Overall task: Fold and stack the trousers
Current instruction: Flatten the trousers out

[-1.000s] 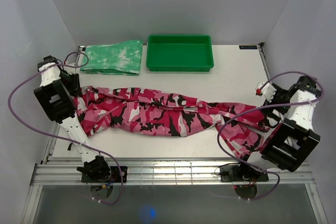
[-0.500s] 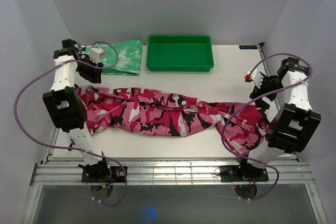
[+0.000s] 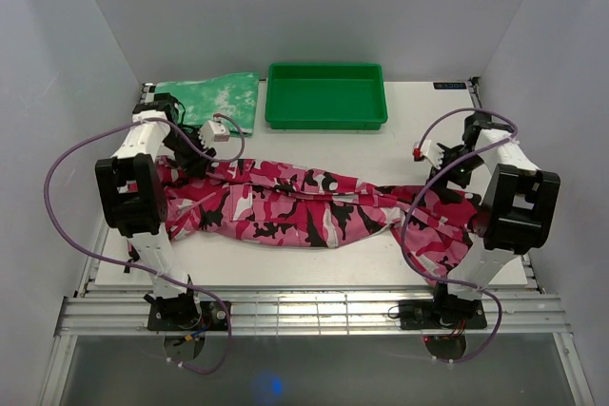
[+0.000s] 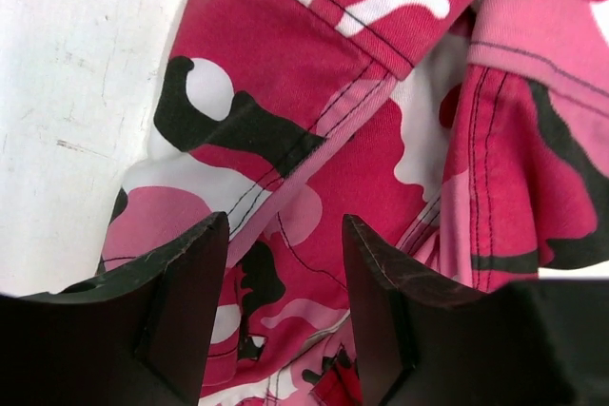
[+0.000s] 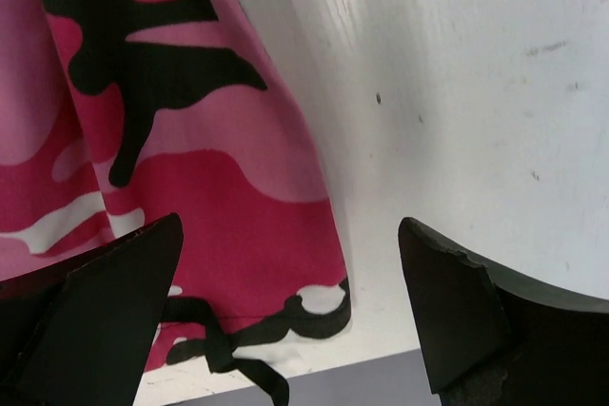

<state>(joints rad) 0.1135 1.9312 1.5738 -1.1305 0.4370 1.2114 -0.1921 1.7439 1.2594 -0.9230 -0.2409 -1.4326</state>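
The trousers (image 3: 304, 206), pink, white and black camouflage cloth, lie stretched across the table from left to right, with the right end bunched. My left gripper (image 3: 195, 163) hovers over their left end. In the left wrist view its fingers (image 4: 186, 297) stand open with rumpled trousers cloth (image 4: 314, 140) below the gap and nothing pinched. My right gripper (image 3: 454, 174) is over the trousers' right end. In the right wrist view it (image 5: 290, 278) is wide open above a hem corner (image 5: 276, 206) and a black tie (image 5: 233, 363) near the table's edge.
A green tray (image 3: 326, 124) stands at the back centre. A mottled green-and-white folded cloth (image 3: 209, 105) lies to its left. Purple cables loop from both arms. Bare white table (image 5: 476, 92) shows beside the hem corner.
Both arms swung in from the table's sides toward the trousers' ends. The left gripper's jaws widened.
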